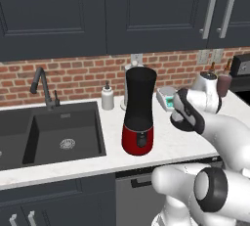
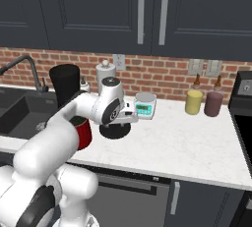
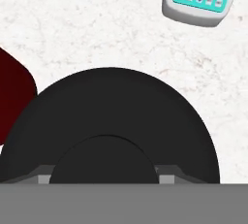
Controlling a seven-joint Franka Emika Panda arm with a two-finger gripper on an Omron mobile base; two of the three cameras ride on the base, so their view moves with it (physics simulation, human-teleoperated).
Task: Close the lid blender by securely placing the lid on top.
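The blender (image 1: 140, 100) is a tall black open-topped jar on a glossy red base (image 1: 138, 139), standing on the counter right of the sink; its jar (image 2: 65, 86) rises behind my arm and its red base (image 3: 12, 97) shows at the left edge. The lid (image 2: 114, 131), a flat round black disc, hangs low over the counter just right of the blender, under my hand. In the hand view the lid (image 3: 111, 116) spreads wide, with a raised round centre. My gripper (image 3: 105, 177) is shut on that centre, a grey fingertip showing at either side. Whether the lid touches the counter I cannot tell.
A white-and-teal kitchen scale (image 2: 145, 105) sits just behind the lid. A white soap dispenser (image 1: 107, 98) stands left of the blender, beside the dark sink (image 1: 58, 137) and faucet (image 1: 41, 85). Yellow and maroon bottles (image 2: 193, 100) stand far right by the brick wall.
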